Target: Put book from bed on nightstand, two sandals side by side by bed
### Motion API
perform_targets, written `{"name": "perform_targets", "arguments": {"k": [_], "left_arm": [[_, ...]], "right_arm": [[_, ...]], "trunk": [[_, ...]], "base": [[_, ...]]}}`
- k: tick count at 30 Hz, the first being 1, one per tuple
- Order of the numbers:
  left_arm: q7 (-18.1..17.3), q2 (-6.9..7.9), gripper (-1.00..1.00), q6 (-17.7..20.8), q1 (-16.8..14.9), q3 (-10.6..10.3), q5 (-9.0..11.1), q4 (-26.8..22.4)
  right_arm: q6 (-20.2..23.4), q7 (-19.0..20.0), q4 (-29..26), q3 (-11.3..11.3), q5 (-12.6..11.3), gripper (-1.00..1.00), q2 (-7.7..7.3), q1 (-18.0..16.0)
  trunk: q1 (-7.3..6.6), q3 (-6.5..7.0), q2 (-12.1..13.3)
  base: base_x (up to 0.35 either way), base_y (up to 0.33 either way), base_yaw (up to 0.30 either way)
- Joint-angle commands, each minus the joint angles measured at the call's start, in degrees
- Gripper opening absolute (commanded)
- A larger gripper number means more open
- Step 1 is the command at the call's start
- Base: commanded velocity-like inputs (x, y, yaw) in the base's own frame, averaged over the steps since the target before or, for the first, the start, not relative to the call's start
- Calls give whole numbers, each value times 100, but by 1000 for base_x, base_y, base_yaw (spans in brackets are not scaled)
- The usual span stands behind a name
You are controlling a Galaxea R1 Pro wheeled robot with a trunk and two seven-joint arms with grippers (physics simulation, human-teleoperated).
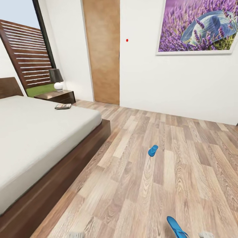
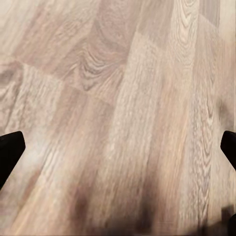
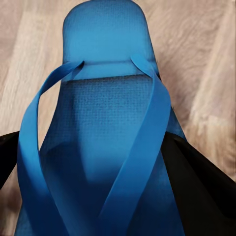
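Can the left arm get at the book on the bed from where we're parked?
Probably not. The book lies at the far corner of the bed, by the nightstand, well ahead. The left gripper hangs over bare floor, jaws open. Drive closer first.

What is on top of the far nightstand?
On the nightstand stands a lamp with a dark shade and round white base. The bed's mattress hides none of the nightstand's top.

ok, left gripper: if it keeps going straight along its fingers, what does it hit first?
The bare wood-plank floor. Nothing lies between the left gripper, its dark fingers spread wide, and the planks; how far off they are is unclear.
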Motion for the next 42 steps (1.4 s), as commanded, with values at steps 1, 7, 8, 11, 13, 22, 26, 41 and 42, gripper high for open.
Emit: {"name": "perform_targets", "arguments": {"k": [1,7,8,11,13,22,26,41,42], "left_arm": [[-30,-1,100,60,-2,9,60,-3],[-33,-1,100,60,1,9,60,-3],[-31,-1,100,57,1,8,60,-3],[-33,-1,100,56,-1,8,60,-3],[-33,-1,100,58,0,8,60,-3],[-30,-1,100,60,0,8,60,-3],[-30,-1,100,60,0,8,60,-3],[-30,-1,100,60,2,8,60,-3],[-30,-3,100,60,0,8,60,-3]], "right_arm": [[-15,16,7,2,-10,-100,-1,-4],[-15,9,7,2,-10,-100,1,-4],[-15,9,7,2,-10,-100,3,-4],[-15,8,7,2,-10,-100,6,-4],[-15,8,7,2,-10,-100,7,-4],[-15,8,7,2,-10,-100,6,-4],[-15,8,7,2,-10,-100,5,-4],[-15,8,7,2,-10,-100,7,-4],[-15,8,7,2,-10,-100,7,-4]], "trunk": [[0,-5,-2],[0,-5,-2],[0,-5,-2],[0,-5,-2],[0,-5,-2],[0,-5,-2],[0,-5,-2],[0,-5,-2],[0,-5,-2]], "base": [[73,21,-133],[20,6,-233],[3,1,-267],[1,0,-270],[0,0,-271],[106,0,-270],[305,0,-259],[324,65,-60],[209,77,-34]]}}
